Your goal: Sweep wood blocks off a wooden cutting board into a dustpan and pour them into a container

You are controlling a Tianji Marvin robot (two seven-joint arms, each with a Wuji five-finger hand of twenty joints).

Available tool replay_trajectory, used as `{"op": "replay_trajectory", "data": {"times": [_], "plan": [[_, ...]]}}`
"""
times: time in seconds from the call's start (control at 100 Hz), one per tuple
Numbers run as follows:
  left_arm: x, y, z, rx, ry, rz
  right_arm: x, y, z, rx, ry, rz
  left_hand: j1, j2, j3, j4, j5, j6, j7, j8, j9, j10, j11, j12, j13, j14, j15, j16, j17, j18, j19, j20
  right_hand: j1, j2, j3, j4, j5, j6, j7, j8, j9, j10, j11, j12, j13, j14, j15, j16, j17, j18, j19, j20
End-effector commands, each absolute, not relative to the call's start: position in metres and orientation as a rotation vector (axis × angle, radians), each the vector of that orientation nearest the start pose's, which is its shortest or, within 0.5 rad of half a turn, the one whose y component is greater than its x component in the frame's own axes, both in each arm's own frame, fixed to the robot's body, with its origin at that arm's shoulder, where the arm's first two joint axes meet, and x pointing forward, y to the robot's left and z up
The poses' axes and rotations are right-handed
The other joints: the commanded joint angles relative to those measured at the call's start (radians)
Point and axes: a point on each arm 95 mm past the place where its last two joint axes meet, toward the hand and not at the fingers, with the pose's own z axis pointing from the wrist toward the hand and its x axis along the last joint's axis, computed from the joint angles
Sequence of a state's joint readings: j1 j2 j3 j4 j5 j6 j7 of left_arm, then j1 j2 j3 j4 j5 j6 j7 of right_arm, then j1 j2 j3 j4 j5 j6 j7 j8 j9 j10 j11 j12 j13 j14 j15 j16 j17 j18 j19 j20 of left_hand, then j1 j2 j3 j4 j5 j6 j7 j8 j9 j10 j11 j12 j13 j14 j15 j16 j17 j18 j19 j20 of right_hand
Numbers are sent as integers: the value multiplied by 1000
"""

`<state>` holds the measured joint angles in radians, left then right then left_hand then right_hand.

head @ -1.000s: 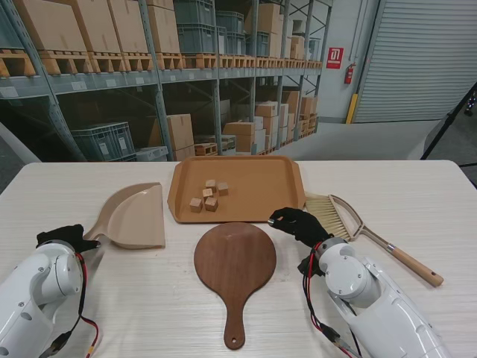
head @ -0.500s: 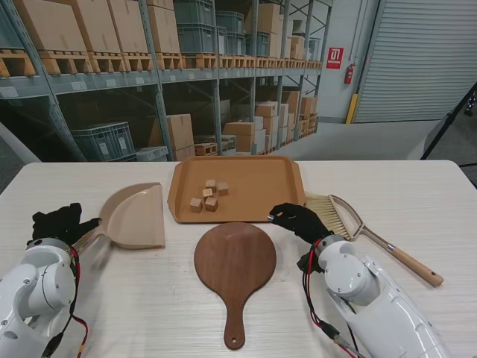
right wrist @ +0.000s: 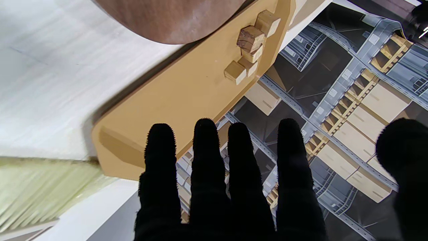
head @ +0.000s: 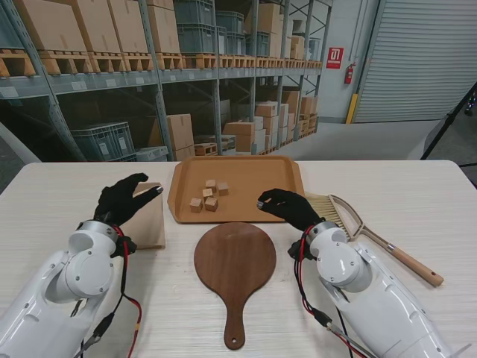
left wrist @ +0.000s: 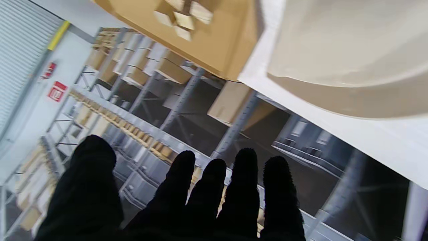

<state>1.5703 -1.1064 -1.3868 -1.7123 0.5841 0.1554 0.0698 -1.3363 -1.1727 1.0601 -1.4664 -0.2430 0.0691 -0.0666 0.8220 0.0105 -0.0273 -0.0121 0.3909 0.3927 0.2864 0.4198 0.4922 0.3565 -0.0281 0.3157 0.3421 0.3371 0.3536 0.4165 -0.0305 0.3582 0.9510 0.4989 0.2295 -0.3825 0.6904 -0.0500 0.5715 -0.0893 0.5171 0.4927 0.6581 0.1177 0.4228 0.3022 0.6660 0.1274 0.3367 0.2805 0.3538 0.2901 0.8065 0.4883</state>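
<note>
Our left hand (head: 123, 200) hovered spread and empty over the beige plastic dustpan (head: 149, 221); right hand (head: 287, 208), also spread and empty, overlapped the tan tray's (head: 246, 195) near-right edge. Small wood blocks (head: 208, 195) sat in the tray.

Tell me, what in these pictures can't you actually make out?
- Dustpan: in the stand view the left hand hides its handle, so contact cannot be judged.
- Brush: the right hand covers part of its bristles; in the right wrist view an edge cuts it off.
- Wood blocks: the left wrist view blurs them and an edge crops them.
- Cutting board: only an edge shows in the right wrist view.
</note>
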Motion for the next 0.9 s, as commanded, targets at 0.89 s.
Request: {"op": "replay_trajectory", "data": {"times": [0.89], "plan": [[415, -24, -317, -2067, 1053, -1925, 459, 79, -331, -2107, -1378, -2205, -34, 17, -4, -10, 236, -15, -59, -50, 107, 13, 307, -72, 18, 10, -41, -112, 65, 22, -68, -53, -71, 24, -29, 14, 2, -8, -4, 8, -25, -9, -14, -3, -50, -25, -36, -1, -51, 53, -134, -5]]}}
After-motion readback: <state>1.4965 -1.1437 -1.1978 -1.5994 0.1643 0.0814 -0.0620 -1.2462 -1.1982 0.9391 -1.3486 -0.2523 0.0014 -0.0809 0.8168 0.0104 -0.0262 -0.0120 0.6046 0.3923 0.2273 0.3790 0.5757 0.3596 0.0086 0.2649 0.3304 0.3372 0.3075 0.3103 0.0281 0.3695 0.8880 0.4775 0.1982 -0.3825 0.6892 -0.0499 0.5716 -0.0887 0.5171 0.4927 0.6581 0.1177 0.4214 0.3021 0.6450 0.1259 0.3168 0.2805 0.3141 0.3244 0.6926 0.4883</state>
